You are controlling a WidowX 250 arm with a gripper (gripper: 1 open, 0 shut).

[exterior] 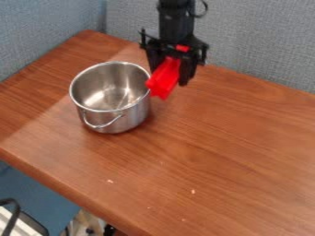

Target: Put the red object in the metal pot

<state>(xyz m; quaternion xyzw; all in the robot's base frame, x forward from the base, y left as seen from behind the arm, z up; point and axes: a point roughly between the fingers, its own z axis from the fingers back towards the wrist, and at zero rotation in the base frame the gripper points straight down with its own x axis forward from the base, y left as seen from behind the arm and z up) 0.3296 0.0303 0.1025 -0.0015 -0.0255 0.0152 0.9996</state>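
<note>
The bare wood of the table is seen nearest, with its near left edge running slantwise toward the lower part of the view. Farther in, on the left part of the table, toward the corner where its left and far edges meet, the metal pot is stood upright and open-topped, its wire handle hung down against the near side. Beyond the pot's near wall, at the right of its mouth, the red object is held aloft and tilted, its lower end reaching down beside the rim. Whether the rim is touched cannot be told from this angle. Farthest back, the block's upper end is gripped between the black fingers of the pincer, which is closed upon it.

The step in hand is judged to be the carry across to the pot's mouth. For this to be done well, the block should be kept high until its low end is past the right side of the rim, since a knock there could twist it in the grip or push the pot over. As the block is long for the opening, it is best brought over the middle and turned steeper, then lowered a little inside. Only when the whole length is framed by the rim should the fingers be parted, gently, so that neither end is caught on the edge.
</note>
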